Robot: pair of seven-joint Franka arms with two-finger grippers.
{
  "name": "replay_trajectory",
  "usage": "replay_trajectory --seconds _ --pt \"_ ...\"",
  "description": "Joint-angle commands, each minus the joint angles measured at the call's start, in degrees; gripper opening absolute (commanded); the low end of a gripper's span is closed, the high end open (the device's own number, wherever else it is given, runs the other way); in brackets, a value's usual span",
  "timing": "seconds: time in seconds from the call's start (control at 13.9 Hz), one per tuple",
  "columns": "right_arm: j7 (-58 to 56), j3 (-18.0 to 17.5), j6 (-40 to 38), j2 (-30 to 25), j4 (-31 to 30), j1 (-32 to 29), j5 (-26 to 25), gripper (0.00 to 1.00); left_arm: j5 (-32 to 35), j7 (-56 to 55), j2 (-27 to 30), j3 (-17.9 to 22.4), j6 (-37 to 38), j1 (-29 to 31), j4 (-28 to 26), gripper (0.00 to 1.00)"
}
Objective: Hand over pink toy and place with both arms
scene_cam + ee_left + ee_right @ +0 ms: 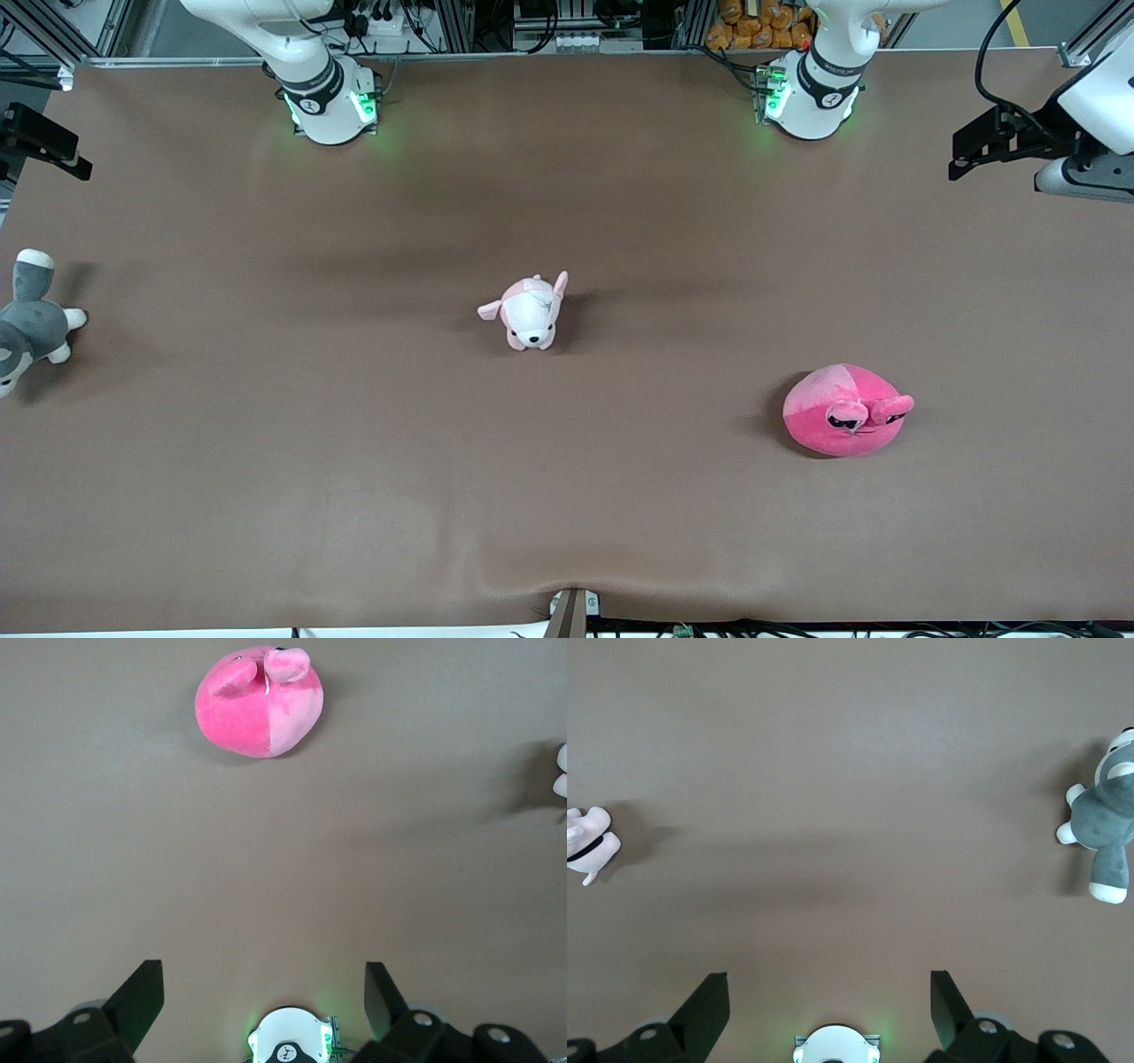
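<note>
Both grippers sit high above the table with nothing in them. From the left wrist camera I see the left gripper with its two black fingers spread wide apart over bare brown table near its own base. From the right wrist camera the right gripper looks the same, fingers wide apart over empty cloth above its base. Neither arm touches a toy; the left one is moving and the right one waits.

On my front camera the pink toy lies on the table toward the left arm's end, nearer to the camera than the other plush toys, its squinting face turned toward the camera and its lighter patch on top. It also shows in the left wrist camera, well apart from the fingers.

Around the middle of the table stands the small pink-and-white puppy, farther from the camera than the pink toy. At the right arm's end lies the grey-and-white plush.
</note>
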State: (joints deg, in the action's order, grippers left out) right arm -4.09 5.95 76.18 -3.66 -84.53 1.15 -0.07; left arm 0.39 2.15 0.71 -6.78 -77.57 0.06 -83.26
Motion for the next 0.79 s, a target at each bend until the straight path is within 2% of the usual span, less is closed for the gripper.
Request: replay_trajectory --seconds 0.0,0.22,0.57,0.72 --pt "-0.48 -0.06 -0.86 0.84 1.39 -0.62 0.95 1.0 0.41 -0.92 -2.37 -0.16 -0.48 -0.41 0.29 1.0" --pt "-0.4 -0.06 -0.77 0.84 1.39 -0.45 0.86 1.0 0.05 -7.93 -4.58 0.19 -1.79 0.28 1.61 1.0" --pt "-0.4 -0.06 -0.86 0.93 1.21 -0.53 0.86 1.0 0.5 -12.07 -9.4 1.68 -4.34 1.42 1.52 1.0" --pt "-0.48 -0.06 -0.86 0.93 1.21 -0.62 0.95 1.0 0.23 -18.73 -11.6 1.68 -6.97 2.57 1.35 1.0"
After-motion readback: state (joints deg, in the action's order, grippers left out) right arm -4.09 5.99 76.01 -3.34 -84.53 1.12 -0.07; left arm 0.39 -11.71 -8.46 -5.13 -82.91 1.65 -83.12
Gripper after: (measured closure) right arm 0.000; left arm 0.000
